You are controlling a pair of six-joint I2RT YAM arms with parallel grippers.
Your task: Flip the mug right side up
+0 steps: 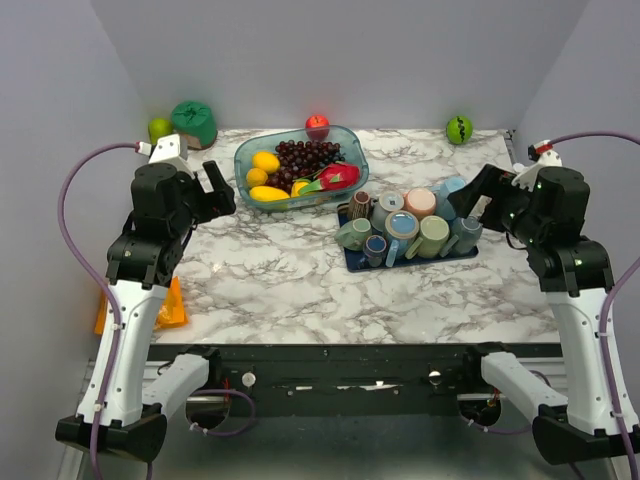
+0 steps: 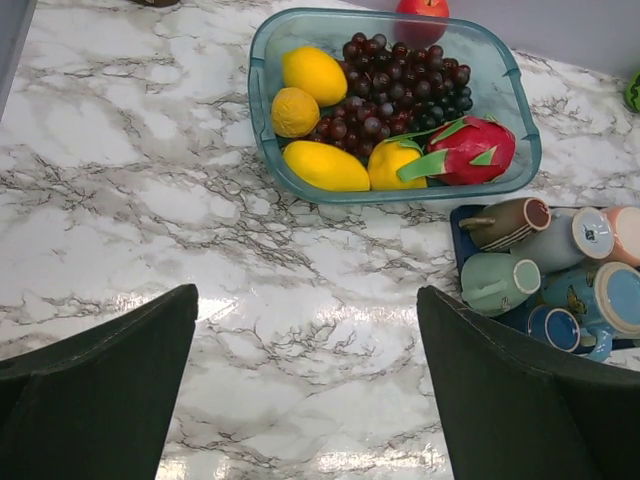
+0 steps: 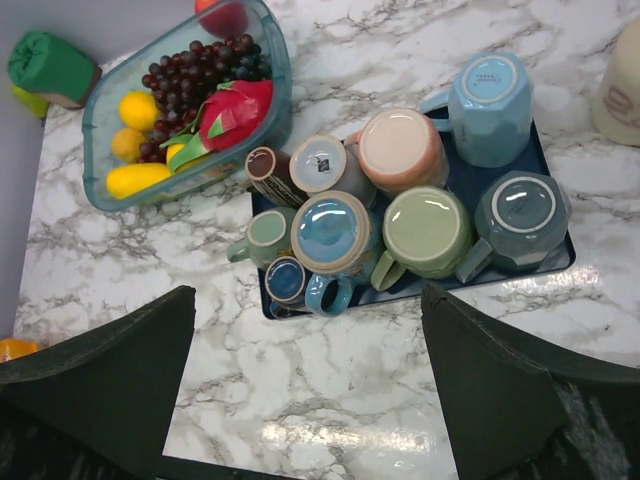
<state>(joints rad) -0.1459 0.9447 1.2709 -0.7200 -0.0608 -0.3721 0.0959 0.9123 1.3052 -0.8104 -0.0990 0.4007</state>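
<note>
Top view. Saw the marble bench (image 1: 270, 290) carrying a navy tray (image 1: 352, 262) at 3 o'clock of its middle. Found the mugs (image 1: 433, 236) packed onto that tray, all of them bottom up. Noted a clear fruit tub (image 1: 350, 142) just beside the tray, at its 11 o'clock. Caught the left claw (image 1: 222, 190) at 9 o'clock of the tub, spread and empty. Caught the right claw (image 1: 462, 205) by the tray's 3 o'clock edge, spread too, gripping nothing.

Left wrist view. Looked down between two dark fingers (image 2: 100, 390) set wide apart at 7 and 5 o'clock, only bare marble in the gap. Placed the tub at 12 o'clock and the tray at 3 o'clock, with a brown striped mug (image 2: 505, 222) standing bottom up at the tray's 11 o'clock corner.

Right wrist view. Found this claw's fingers likewise far apart at 7 and 5 o'clock, marble between them. Saw the whole tray at centre. Picked out a pink mug (image 3: 400, 148) at its 12 o'clock and a sky-blue mug (image 3: 490, 100) at its 2 o'clock, both bottom up. Marked a green mug (image 3: 425, 230) at its middle, bottom up as well.
</note>
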